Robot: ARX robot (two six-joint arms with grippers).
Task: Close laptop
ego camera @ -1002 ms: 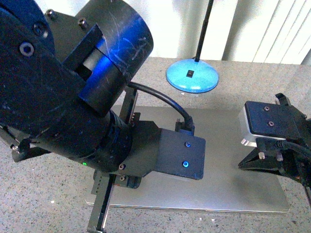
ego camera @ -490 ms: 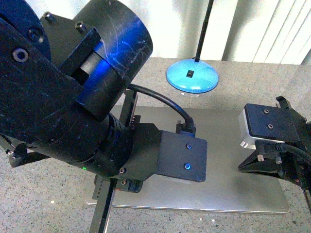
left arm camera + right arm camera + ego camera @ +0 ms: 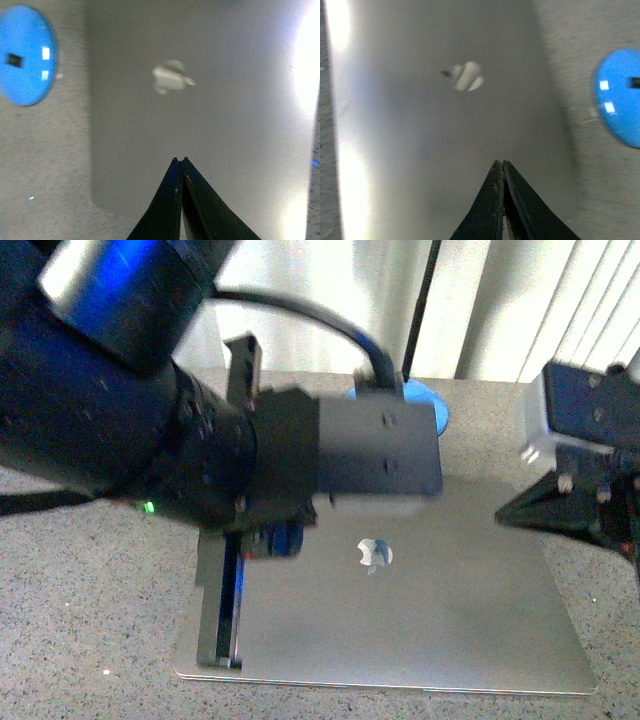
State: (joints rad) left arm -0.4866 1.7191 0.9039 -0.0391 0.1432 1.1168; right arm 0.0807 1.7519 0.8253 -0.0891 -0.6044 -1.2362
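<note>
The laptop [image 3: 450, 620] lies flat on the speckled table, lid down, with its shiny apple logo [image 3: 375, 553] facing up. My bulky left arm [image 3: 150, 440] reaches over the lid's left half and hides its own fingers in the front view. In the left wrist view my left gripper [image 3: 179, 160] is shut and empty over the plain lid [image 3: 225, 125], short of the logo [image 3: 170, 78]. My right gripper [image 3: 503, 517] hangs over the lid's right side. The right wrist view shows it [image 3: 500, 162] shut, holding nothing, above the lid [image 3: 420, 150].
A blue round lamp base [image 3: 440, 405] with a black pole [image 3: 425, 300] stands on the table just behind the laptop. It also shows as a blue disc [image 3: 22, 55] in the left wrist view and as a blue disc [image 3: 620, 97] in the right wrist view. White blinds close the back.
Both arms have risen and drawn back from the lid, blurred by motion. The apple logo, hidden under the left wrist before, now shows. The laptop itself stays flat and shut.
</note>
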